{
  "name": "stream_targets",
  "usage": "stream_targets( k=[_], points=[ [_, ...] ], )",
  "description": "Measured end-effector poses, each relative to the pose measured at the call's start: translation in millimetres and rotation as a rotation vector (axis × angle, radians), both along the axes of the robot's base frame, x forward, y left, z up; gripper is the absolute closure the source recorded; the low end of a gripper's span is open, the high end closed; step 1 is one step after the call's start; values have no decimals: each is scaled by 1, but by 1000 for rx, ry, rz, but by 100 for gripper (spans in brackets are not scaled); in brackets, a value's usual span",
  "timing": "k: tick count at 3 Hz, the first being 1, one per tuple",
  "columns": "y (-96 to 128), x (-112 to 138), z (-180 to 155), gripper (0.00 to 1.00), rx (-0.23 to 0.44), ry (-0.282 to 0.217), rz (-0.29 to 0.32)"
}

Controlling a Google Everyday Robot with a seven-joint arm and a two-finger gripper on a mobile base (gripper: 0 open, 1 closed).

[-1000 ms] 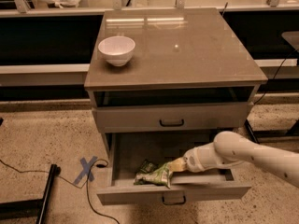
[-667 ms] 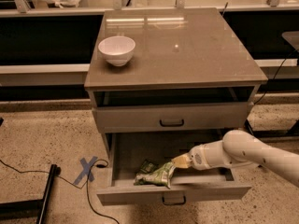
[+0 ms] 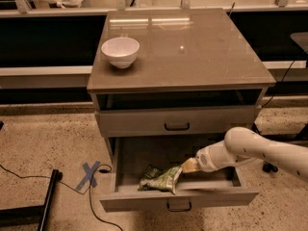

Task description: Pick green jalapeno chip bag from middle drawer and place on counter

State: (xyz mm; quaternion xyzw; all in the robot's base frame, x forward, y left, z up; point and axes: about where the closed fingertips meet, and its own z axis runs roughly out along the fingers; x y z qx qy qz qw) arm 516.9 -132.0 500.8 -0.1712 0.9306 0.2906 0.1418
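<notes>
The green jalapeno chip bag (image 3: 162,179) lies in the front of the open middle drawer (image 3: 178,196), its right end lifted toward my gripper. My gripper (image 3: 185,167) reaches into the drawer from the right on a white arm (image 3: 250,150) and is half open at the bag's right end. The glossy grey-brown counter (image 3: 192,47) is the cabinet's top, above the drawers. The bag's left end still rests on the drawer floor.
A white bowl (image 3: 120,51) stands on the counter's left rear. The taller-fronted drawer (image 3: 176,121) above is closed. A blue tape cross (image 3: 90,173), a cable and a black stand leg (image 3: 45,201) are on the floor to the left.
My arm has shifted slightly to the right and up. The bag's right end has risen a little with the gripper; the rest of the bag stays where it was.
</notes>
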Motion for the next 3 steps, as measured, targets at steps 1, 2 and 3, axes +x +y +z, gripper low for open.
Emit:
stream_targets(
  k=[1, 2, 3],
  points=[
    [-5, -2, -21, 19, 0, 81, -91],
    [-3, -3, -33, 0, 19, 116, -152],
    [6, -2, -47, 0, 27, 152, -178]
  ],
)
